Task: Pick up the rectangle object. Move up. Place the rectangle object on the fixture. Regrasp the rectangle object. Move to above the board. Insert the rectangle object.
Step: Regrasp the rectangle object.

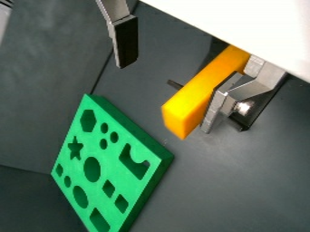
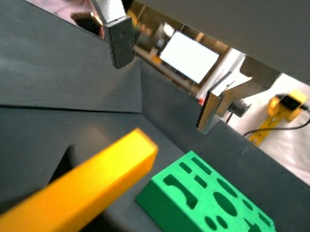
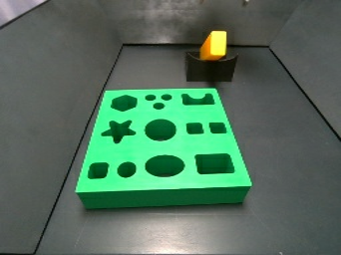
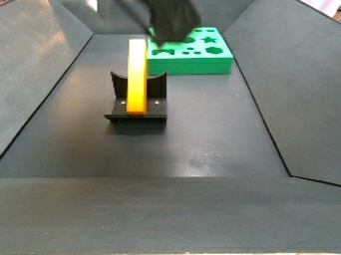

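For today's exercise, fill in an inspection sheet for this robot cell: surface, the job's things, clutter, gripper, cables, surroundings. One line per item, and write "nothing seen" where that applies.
Surface: dark grey floor, bare around the parts.
Rectangle object: the orange-yellow block rests in the fixture, leaning; nothing grips it.
Board: green slab lies flat, all cut-outs empty, apart from the fixture.
Clutter: nothing seen.
Gripper: the gripper is open near the block, its fingers clear of it and not touching, in both wrist views.
Cables: a black cable lies outside the cell, in a wrist view.
Surroundings: dark sloping walls enclose the floor; a white panel stands beyond them.
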